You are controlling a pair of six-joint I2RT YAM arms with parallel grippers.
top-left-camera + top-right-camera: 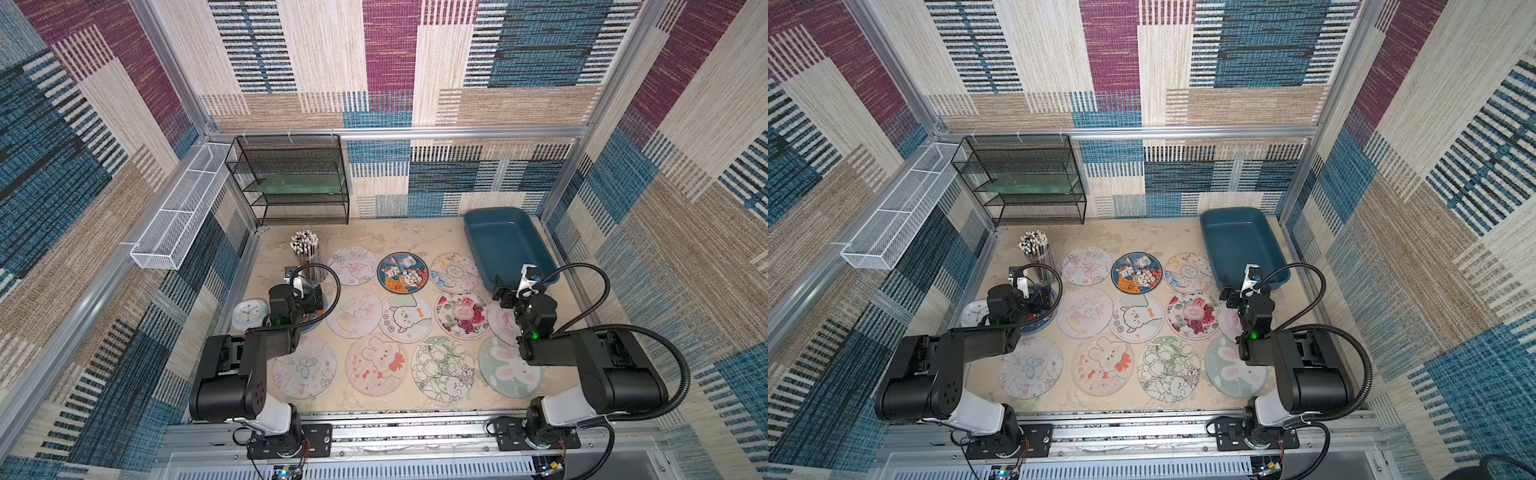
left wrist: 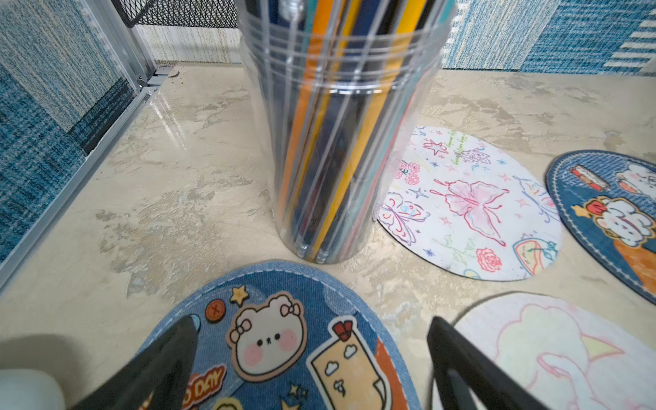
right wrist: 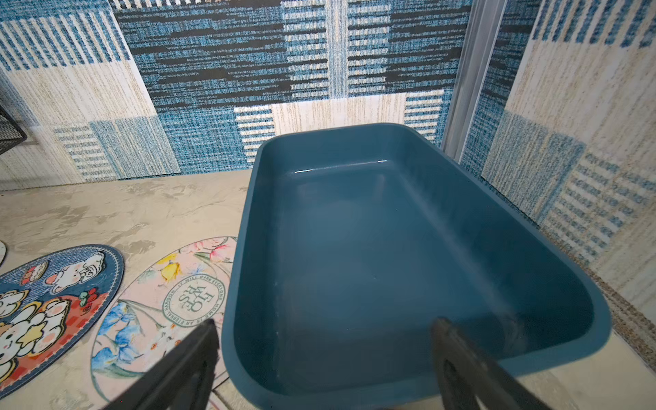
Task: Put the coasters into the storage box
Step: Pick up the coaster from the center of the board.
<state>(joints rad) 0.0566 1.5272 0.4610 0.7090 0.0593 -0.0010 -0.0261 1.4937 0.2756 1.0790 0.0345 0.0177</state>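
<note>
Several round printed coasters lie flat in three rows on the beige table, among them a dark blue one (image 1: 402, 273) at the back and a llama one (image 1: 405, 318) in the middle. My left gripper (image 2: 312, 321) hovers open just above another dark blue coaster (image 2: 284, 340) with a bear print at the left, one finger on each side, holding nothing. The dark teal storage box (image 1: 507, 249) stands empty at the back right. My right gripper (image 3: 326, 322) is open over the box's (image 3: 355, 248) near rim, nothing between its fingers. A floral coaster (image 3: 170, 291) touches the box's side.
A clear cup of pencils (image 2: 340, 142) stands right behind the bear coaster, close to the left gripper (image 1: 311, 298). A small white clock (image 1: 249, 313) lies at the left edge. A black wire rack (image 1: 291, 178) and a white mesh basket (image 1: 178, 216) line the back left walls.
</note>
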